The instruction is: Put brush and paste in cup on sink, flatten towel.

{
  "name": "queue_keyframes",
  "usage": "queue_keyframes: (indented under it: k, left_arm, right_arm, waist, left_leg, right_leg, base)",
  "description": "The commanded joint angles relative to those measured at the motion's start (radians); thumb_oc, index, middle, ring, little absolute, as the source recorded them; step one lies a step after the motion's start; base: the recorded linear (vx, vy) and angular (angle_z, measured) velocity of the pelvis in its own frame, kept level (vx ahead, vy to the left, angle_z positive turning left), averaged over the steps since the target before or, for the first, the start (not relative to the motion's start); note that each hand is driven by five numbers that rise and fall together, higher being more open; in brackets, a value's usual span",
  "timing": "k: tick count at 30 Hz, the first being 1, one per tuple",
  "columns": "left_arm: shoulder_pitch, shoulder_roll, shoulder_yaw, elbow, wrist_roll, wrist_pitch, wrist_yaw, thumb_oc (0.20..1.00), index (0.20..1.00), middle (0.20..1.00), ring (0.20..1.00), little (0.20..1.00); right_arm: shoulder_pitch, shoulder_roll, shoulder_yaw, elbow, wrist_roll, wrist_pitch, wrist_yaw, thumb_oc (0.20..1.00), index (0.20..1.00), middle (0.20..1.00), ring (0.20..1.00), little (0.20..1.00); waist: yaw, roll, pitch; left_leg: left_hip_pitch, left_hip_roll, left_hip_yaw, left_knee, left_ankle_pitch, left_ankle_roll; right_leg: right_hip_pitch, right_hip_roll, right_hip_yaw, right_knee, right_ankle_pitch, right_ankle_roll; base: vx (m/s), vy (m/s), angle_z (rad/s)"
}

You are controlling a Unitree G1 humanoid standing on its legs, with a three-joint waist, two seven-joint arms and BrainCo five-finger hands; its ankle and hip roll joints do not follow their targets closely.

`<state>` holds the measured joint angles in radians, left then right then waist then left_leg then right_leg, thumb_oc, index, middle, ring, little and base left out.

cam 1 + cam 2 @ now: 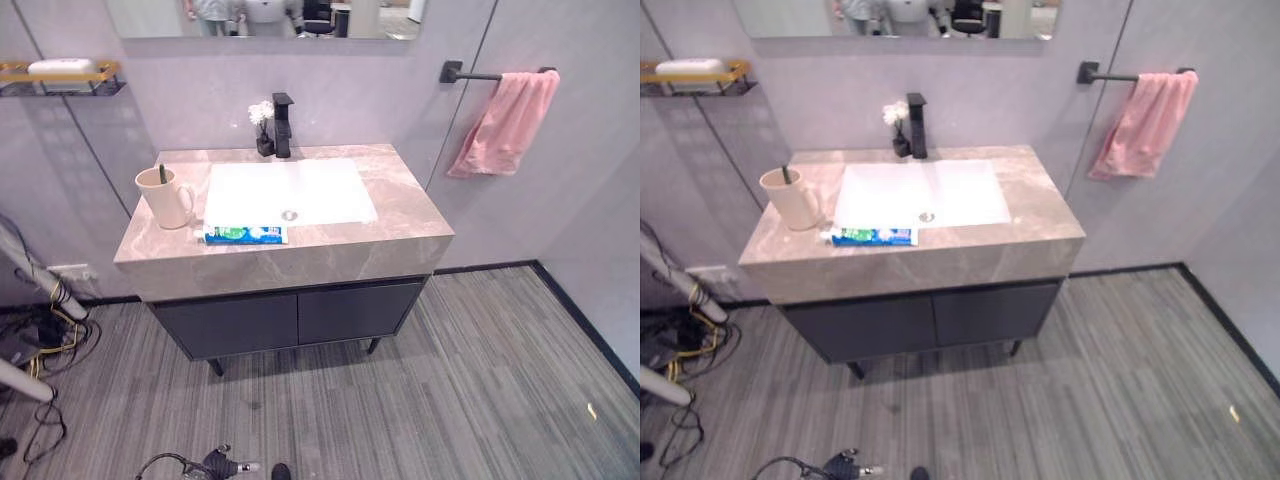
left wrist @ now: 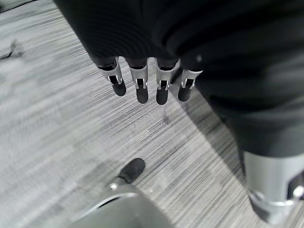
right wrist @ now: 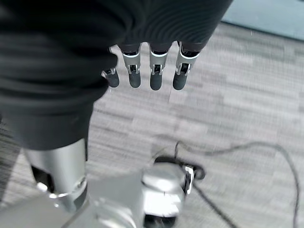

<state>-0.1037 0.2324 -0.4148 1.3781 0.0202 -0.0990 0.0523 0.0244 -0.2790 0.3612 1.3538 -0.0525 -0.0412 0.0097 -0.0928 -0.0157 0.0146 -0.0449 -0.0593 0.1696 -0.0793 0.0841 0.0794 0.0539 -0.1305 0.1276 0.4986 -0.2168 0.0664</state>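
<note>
The brush stands in the cup at left of the counter, the paste lies beside it, the pink towel hangs bunched at upper right, and the left hand and right hand are open over the floor, holding nothing.

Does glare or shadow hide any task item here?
Left eye view: the white basin glares bright, its depth hard to read; the toothpaste, cup and toothbrush beside it stay legible. Right eye view: the pink towel throws a soft shadow on the wall; the cabinet sits in shade.
</note>
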Motion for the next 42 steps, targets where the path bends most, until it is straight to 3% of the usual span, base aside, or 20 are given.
queue_keyframes:
  k: [1,4,6,8,9,10,11,13,14,15,16,18,20,21,24,25,32,37,41,42]
  left_arm:
    - [-0.007,0.022,0.020,-0.049,0.033,-0.013,-0.007,1.000,1.000,1.000,1.000,1.000]
    - [-0.008,0.024,0.013,-0.045,0.040,-0.010,-0.010,1.000,1.000,1.000,1.000,1.000]
    - [-0.006,0.029,0.006,-0.041,0.050,-0.003,-0.012,1.000,1.000,1.000,1.000,1.000]
    - [-0.001,0.024,0.002,-0.029,0.060,0.000,-0.020,1.000,1.000,1.000,1.000,1.000]
    - [0.013,0.022,0.001,-0.029,0.063,0.004,-0.024,1.000,1.000,1.000,1.000,1.000]
    - [0.024,0.026,0.015,-0.013,0.063,0.003,-0.021,1.000,1.000,1.000,1.000,1.000]
    - [0.024,0.026,0.015,-0.013,0.063,0.003,-0.021,1.000,1.000,1.000,1.000,1.000]
    - [0.042,0.028,0.030,0.011,0.067,0.004,-0.022,1.000,1.000,1.000,1.000,1.000]
    - [0.047,0.027,0.031,0.017,0.071,0.004,-0.021,1.000,1.000,1.000,1.000,1.000]
    - [0.050,0.027,0.036,0.026,0.074,0.002,-0.021,1.000,1.000,1.000,1.000,1.000]
    - [0.051,0.027,0.036,0.026,0.074,0.002,-0.021,1.000,1.000,1.000,1.000,1.000]
    - [0.054,0.025,0.043,0.031,0.073,-0.001,-0.020,1.000,1.000,1.000,1.000,1.000]
    - [0.059,0.024,0.040,0.038,0.081,-0.004,-0.026,1.000,1.000,1.000,1.000,1.000]
    - [0.054,0.023,0.028,0.035,0.085,-0.005,-0.021,1.000,1.000,1.000,1.000,1.000]
    - [0.051,0.023,0.035,0.035,0.068,-0.003,-0.021,1.000,1.000,1.000,1.000,1.000]
    - [0.045,0.016,0.025,0.029,0.061,-0.005,-0.018,1.000,1.000,1.000,1.000,1.000]
    - [0.012,0.001,-0.023,-0.001,0.059,-0.015,-0.010,1.000,1.000,1.000,1.000,1.000]
    - [0.010,-0.006,-0.041,-0.001,0.066,-0.017,-0.014,1.000,1.000,1.000,1.000,1.000]
    - [0.008,-0.003,-0.043,0.002,0.068,-0.018,-0.009,1.000,1.000,1.000,1.000,1.000]
    - [0.004,0.008,-0.053,-0.025,0.074,-0.032,0.008,1.000,1.000,1.000,1.000,1.000]
  right_arm:
    - [-0.073,-0.036,0.024,-0.017,0.012,-0.004,-0.004,1.000,1.000,1.000,1.000,1.000]
    - [-0.076,-0.034,0.023,-0.032,0.015,-0.005,-0.008,1.000,1.000,1.000,1.000,1.000]
    - [-0.079,-0.031,0.037,-0.060,0.011,-0.007,-0.010,1.000,1.000,1.000,1.000,1.000]
    - [-0.075,-0.033,0.038,-0.055,0.016,-0.009,-0.008,1.000,1.000,1.000,1.000,1.000]
    - [-0.064,-0.037,0.035,-0.070,0.031,-0.015,-0.008,1.000,1.000,1.000,1.000,1.000]
    - [-0.059,-0.031,0.028,-0.073,0.051,-0.018,-0.012,1.000,1.000,1.000,1.000,1.000]
    - [-0.059,-0.031,0.028,-0.073,0.051,-0.018,-0.012,1.000,1.000,1.000,1.000,1.000]
    - [-0.058,-0.027,0.033,-0.077,0.050,-0.019,-0.011,1.000,1.000,1.000,1.000,1.000]
    - [-0.058,-0.026,0.032,-0.077,0.048,-0.020,-0.013,1.000,1.000,1.000,1.000,1.000]
    - [-0.053,-0.021,0.039,-0.080,0.048,-0.022,-0.014,1.000,1.000,1.000,1.000,1.000]
    - [-0.053,-0.021,0.039,-0.080,0.048,-0.022,-0.014,1.000,1.000,1.000,1.000,1.000]
    - [-0.055,-0.018,0.042,-0.077,0.044,-0.020,-0.013,1.000,1.000,1.000,1.000,1.000]
    - [-0.044,-0.019,0.044,-0.065,0.040,-0.018,-0.010,1.000,1.000,1.000,1.000,1.000]
    - [-0.036,-0.019,0.051,-0.053,0.042,-0.019,-0.010,1.000,1.000,1.000,1.000,1.000]
    - [-0.032,-0.029,0.058,-0.027,0.030,-0.015,-0.010,1.000,1.000,1.000,1.000,1.000]
    - [-0.035,-0.039,0.057,-0.014,0.034,-0.015,-0.012,1.000,1.000,1.000,1.000,1.000]
    - [-0.053,-0.055,0.034,0.017,0.082,-0.019,-0.026,1.000,1.000,1.000,1.000,1.000]
    - [-0.051,-0.050,0.049,0.022,0.071,-0.021,-0.025,1.000,1.000,1.000,1.000,1.000]
    - [-0.048,-0.041,0.075,0.019,0.054,-0.027,-0.027,1.000,1.000,1.000,1.000,1.000]
    - [-0.042,-0.040,0.087,0.016,0.052,-0.030,-0.027,1.000,1.000,1.000,1.000,1.000]
  waist:
    - [0.035,0.005,0.007]
    - [0.032,0.016,0.011]
    - [0.028,0.031,0.027]
    - [0.026,0.035,0.025]
    - [0.009,0.038,0.023]
    - [0.011,0.032,0.021]
    - [0.009,0.031,0.022]
    - [0.023,0.016,0.011]
    - [0.019,0.015,0.011]
    - [0.010,0.005,0.012]
    - [0.009,0.006,0.013]
    - [0.005,-0.001,0.013]
    - [-0.012,-0.012,0.009]
    - [-0.014,-0.019,-0.006]
    - [-0.011,-0.019,-0.022]
    - [-0.015,-0.012,-0.030]
    - [-0.031,0.006,-0.036]
    - [-0.037,0.014,-0.031]
    - [-0.038,0.015,-0.017]
    - [-0.031,0.005,-0.002]
  left_leg:
    - [0.000,0.067,0.014,0.068,-0.066,-0.076]
    - [0.033,0.060,0.015,0.043,-0.073,-0.057]
    - [0.070,0.062,0.029,0.018,-0.080,-0.032]
    - [0.074,0.058,0.024,0.024,-0.088,-0.027]
    - [0.082,0.053,0.007,0.029,-0.090,-0.019]
    - [0.099,0.054,0.019,0.028,-0.097,-0.022]
    - [0.100,0.054,0.017,0.028,-0.097,-0.022]
    - [0.126,0.062,0.046,0.011,-0.118,-0.043]
    - [0.133,0.063,0.039,0.006,-0.124,-0.047]
    - [0.153,0.066,0.024,0.001,-0.141,-0.061]
    - [0.155,0.067,0.024,0.001,-0.142,-0.061]
    - [0.178,0.085,0.022,-0.002,-0.152,-0.080]
    - [0.216,0.098,0.000,0.002,-0.158,-0.095]
    - [0.226,0.113,-0.024,0.008,-0.148,-0.103]
    - [0.243,0.137,-0.043,0.007,-0.127,-0.118]
    - [0.237,0.160,-0.063,0.021,-0.101,-0.127]
    - [0.235,0.203,-0.071,0.024,-0.053,-0.156]
    - [0.228,0.213,-0.071,0.043,-0.019,-0.174]
    - [0.189,0.226,-0.096,0.137,0.035,-0.184]
    - [0.135,0.219,-0.119,0.245,0.075,-0.188]
  right_leg:
    - [-0.002,-0.103,0.006,-0.231,0.451,0.044]
    - [-0.034,-0.105,-0.012,-0.143,0.486,0.031]
    - [-0.090,-0.106,-0.090,-0.028,0.501,0.012]
    - [-0.088,-0.091,-0.101,-0.024,0.480,0.009]
    - [-0.112,-0.012,-0.060,-0.043,0.426,-0.015]
    - [-0.137,-0.014,-0.122,-0.107,0.371,-0.016]
    - [-0.134,-0.014,-0.124,-0.109,0.371,-0.016]
    - [-0.126,-0.066,-0.228,-0.303,0.373,-0.006]
    - [-0.127,-0.053,-0.204,-0.342,0.376,-0.007]
    - [-0.156,-0.053,-0.149,-0.456,0.435,-0.003]
    - [-0.152,-0.052,-0.150,-0.460,0.437,-0.003]
    - [-0.185,-0.084,-0.177,-0.524,0.504,0.023]
    - [-0.186,-0.072,-0.157,-0.523,0.513,0.020]
    - [-0.160,-0.042,-0.135,-0.528,0.498,0.006]
    - [-0.131,-0.025,-0.173,-0.526,0.466,0.001]
    - [-0.122,-0.001,-0.179,-0.522,0.429,-0.017]
    - [-0.114,0.030,-0.198,-0.496,0.367,-0.043]
    - [-0.111,0.037,-0.204,-0.480,0.356,-0.051]
    - [-0.104,0.052,-0.195,-0.472,0.347,-0.079]
    - [-0.093,0.055,-0.193,-0.474,0.339,-0.095]
  base:
    - [0.11,0.162,-0.02]
    - [0.13,0.224,-0.01]
    - [0.11,0.218,0.02]
    - [0.11,0.108,0.02]
    - [0.16,0.041,0.04]
    - [0.16,0.042,0.04]
    - [0.13,-0.016,0.13]
    - [0.13,-0.102,0.00]
    - [0.26,-0.182,-0.47]
    - [0.19,-0.127,-0.49]
    - [0.20,-0.156,-0.27]
    - [0.25,-0.206,0.27]
    - [0.33,-0.265,0.24]
    - [0.22,-0.189,0.30]
    - [0.17,-0.178,0.53]
    - [0.16,-0.206,0.40]
    - [0.12,-0.123,0.11]
    - [0.10,-0.060,0.07]
    - [0.08,-0.092,0.05]
    - [0.04,-0.127,0.29]
